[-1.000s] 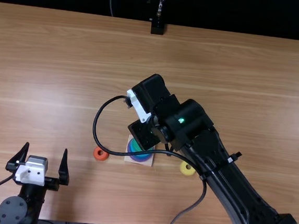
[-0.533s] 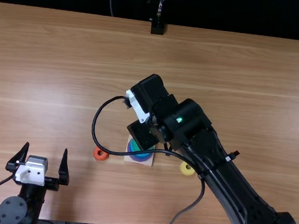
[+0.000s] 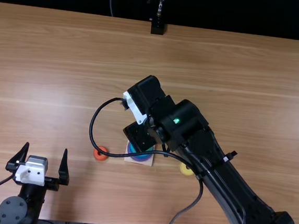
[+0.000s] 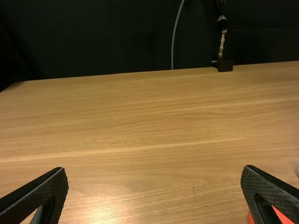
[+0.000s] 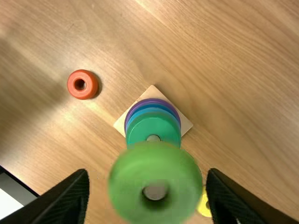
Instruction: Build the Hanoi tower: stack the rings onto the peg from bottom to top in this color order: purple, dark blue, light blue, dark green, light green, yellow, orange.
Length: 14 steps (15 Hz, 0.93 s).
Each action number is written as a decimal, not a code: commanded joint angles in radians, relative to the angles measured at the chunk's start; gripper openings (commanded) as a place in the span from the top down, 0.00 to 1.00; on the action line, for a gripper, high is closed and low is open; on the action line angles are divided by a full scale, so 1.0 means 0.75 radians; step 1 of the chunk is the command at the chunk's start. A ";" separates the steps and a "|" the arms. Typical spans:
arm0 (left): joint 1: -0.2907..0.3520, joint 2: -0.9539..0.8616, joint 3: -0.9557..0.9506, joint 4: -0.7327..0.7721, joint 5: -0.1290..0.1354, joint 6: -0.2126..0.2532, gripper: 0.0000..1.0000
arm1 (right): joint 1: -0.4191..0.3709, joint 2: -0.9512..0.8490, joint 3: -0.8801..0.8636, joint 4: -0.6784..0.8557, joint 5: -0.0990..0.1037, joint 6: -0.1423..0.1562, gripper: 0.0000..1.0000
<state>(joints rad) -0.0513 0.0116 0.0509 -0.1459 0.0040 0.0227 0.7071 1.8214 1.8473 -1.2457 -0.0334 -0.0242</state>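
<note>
In the top view my right gripper (image 3: 139,137) hangs over the peg's wooden base (image 3: 148,161). In the right wrist view my right gripper (image 5: 147,171) stands open around the light green ring (image 5: 135,182), a gap showing on its left side. The grey peg tip (image 5: 155,192) is visible through that ring's hole. Lower on the peg lie the dark green ring (image 5: 140,130), blue rings (image 5: 135,113) and purple ring (image 5: 148,100). The orange ring (image 3: 100,154) and yellow ring (image 3: 186,169) lie on either side of the base. My left gripper (image 3: 47,147), also in the left wrist view (image 4: 154,169), is open.
The right arm's black cable (image 3: 93,123) loops over the base and close by the orange ring. A black stand (image 3: 157,27) is at the table's far edge. The left arm stands at the near left of the wooden table (image 3: 64,73).
In the top view my right arm has shifted slightly to the left, its cable moving along with it. The left arm has kept still.
</note>
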 commanded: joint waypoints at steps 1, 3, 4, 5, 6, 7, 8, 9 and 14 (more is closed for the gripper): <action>0.005 -0.016 -0.068 -0.026 0.004 0.009 0.00 | 0.023 0.018 0.012 0.003 -0.002 0.000 0.00; 0.005 -0.016 -0.068 -0.026 0.004 0.009 0.00 | 0.023 0.018 0.016 0.005 -0.002 0.003 0.00; 0.005 -0.016 -0.068 -0.026 0.004 0.009 0.00 | 0.023 0.016 0.022 0.008 -0.002 0.003 0.00; 0.005 -0.016 -0.068 -0.026 0.004 0.009 0.00 | 0.021 0.016 0.026 0.008 -0.002 0.003 0.00; 0.005 -0.016 -0.068 -0.026 0.004 0.009 0.00 | 0.019 0.014 0.028 0.010 -0.002 0.003 0.00; 0.005 -0.016 -0.068 -0.026 0.004 0.009 0.00 | 0.010 0.012 0.026 0.018 -0.005 0.003 0.00; 0.005 -0.016 -0.068 -0.026 0.004 0.009 0.00 | 0.008 0.012 0.018 0.074 -0.009 0.003 0.00; 0.005 -0.016 -0.068 -0.026 0.004 0.009 0.00 | -0.004 0.010 -0.001 0.157 -0.017 0.003 0.00; 0.005 -0.016 -0.068 -0.026 0.004 0.009 0.00 | -0.141 -0.005 -0.395 0.761 -0.009 0.008 0.00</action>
<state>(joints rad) -0.0513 0.0120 0.0509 -0.1463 0.0040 0.0227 0.6224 1.8202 1.5738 -0.6582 -0.0410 -0.0242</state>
